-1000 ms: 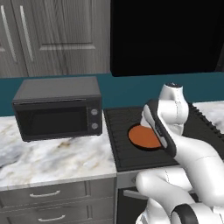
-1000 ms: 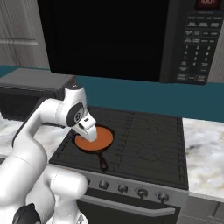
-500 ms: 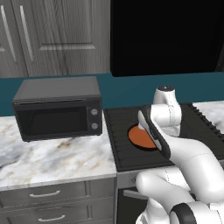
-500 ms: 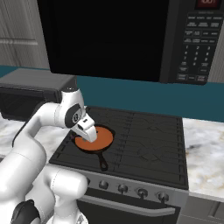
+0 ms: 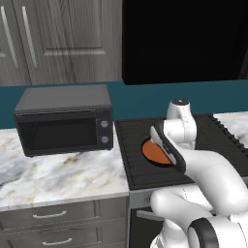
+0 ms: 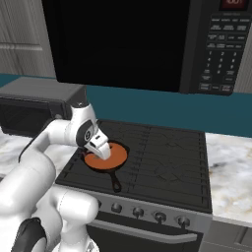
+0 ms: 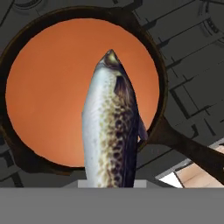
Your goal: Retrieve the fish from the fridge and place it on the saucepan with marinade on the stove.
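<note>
Fish, silvery with brown speckles, hangs over the saucepan, apparently pinched by the gripper.

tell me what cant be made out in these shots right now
- Gripper fingertips: hand view, hidden behind the fish.
- Fish's lower end: hand view, cut off at the bottom.
- Saucepan right half: left base view, behind the arm.
- Stove knob markings: right base view, too small.

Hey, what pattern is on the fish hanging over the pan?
Silvery grey with dark brown speckles along its back; the fish shows best in the hand view.
</note>
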